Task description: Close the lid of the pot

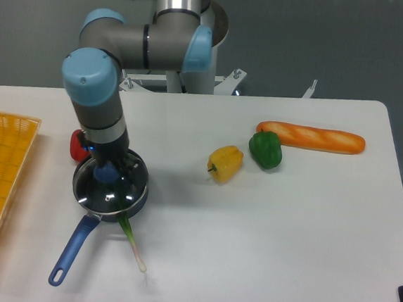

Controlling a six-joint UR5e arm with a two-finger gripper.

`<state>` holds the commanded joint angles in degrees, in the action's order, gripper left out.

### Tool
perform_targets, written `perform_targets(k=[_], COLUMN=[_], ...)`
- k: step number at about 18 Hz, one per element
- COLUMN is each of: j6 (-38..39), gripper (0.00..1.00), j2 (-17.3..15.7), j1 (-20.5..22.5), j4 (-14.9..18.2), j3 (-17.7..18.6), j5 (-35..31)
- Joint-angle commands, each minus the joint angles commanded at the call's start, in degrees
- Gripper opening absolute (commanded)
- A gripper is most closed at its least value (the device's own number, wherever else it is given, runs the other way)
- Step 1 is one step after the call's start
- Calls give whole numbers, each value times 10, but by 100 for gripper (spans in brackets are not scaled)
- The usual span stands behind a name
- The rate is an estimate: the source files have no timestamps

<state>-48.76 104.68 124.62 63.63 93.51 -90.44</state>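
Lid (111, 194) sits on saucepan (105, 200) at tabletop (264, 241) left, blue handle (73, 249) toward camera. Tool (105, 171) down at lid's blue knob (104, 174); grip state cannot be told. Green onion (132, 238) pokes out beneath.

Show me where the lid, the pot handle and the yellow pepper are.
lid (113, 189): fixed camera, on the glass near the front.
pot handle (73, 247): fixed camera, middle of the blue handle.
yellow pepper (226, 162): fixed camera, centre of its body.
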Motion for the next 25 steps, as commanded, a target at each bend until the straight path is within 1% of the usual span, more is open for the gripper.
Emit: perform_targets(k=[3, 6, 9, 11, 17, 20, 22, 25], j6=[-34, -71, -156, -197, -310, -396, -427, -470], gripper=[100, 100, 100, 100, 100, 100, 100, 100], j2=[-1, -4, -5, -11, -10, -9, -9, -8], j1=[16, 47, 77, 105, 175, 227, 262, 302], j4=[-1, 1, 38, 47, 47, 46, 46, 41], j3=[-1, 0, 3, 4, 8, 13, 17, 18], j5=[-3, -17, -38, -38, -33, -28, -28, -19])
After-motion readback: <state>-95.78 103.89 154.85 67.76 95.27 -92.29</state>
